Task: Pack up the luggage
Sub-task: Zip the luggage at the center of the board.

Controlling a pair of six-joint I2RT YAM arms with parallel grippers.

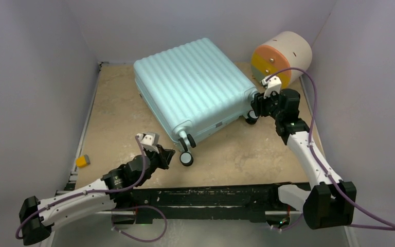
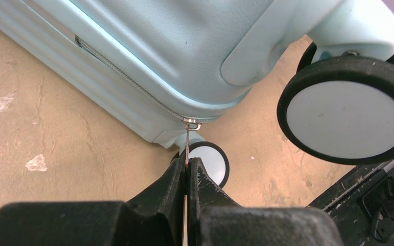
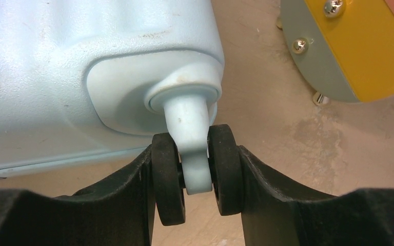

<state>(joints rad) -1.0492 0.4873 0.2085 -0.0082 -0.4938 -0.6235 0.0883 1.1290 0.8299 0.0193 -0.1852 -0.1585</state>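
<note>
On the far middle of the table (image 1: 118,103), the luggage (image 1: 193,87) is lying flat and closed, ribbed shell facing up, wheels pointing toward the arms; at its near left corner, the left gripper (image 2: 187,164) is pinching the thin metal zipper pull (image 2: 186,143) between fully closed fingers; at the near right corner, the right gripper (image 3: 195,151) is clamping a twin wheel (image 3: 168,179), one finger pressing against each black disc; just beyond that arm, the round drawer unit (image 1: 283,56) is sitting near the luggage but apart.
</note>
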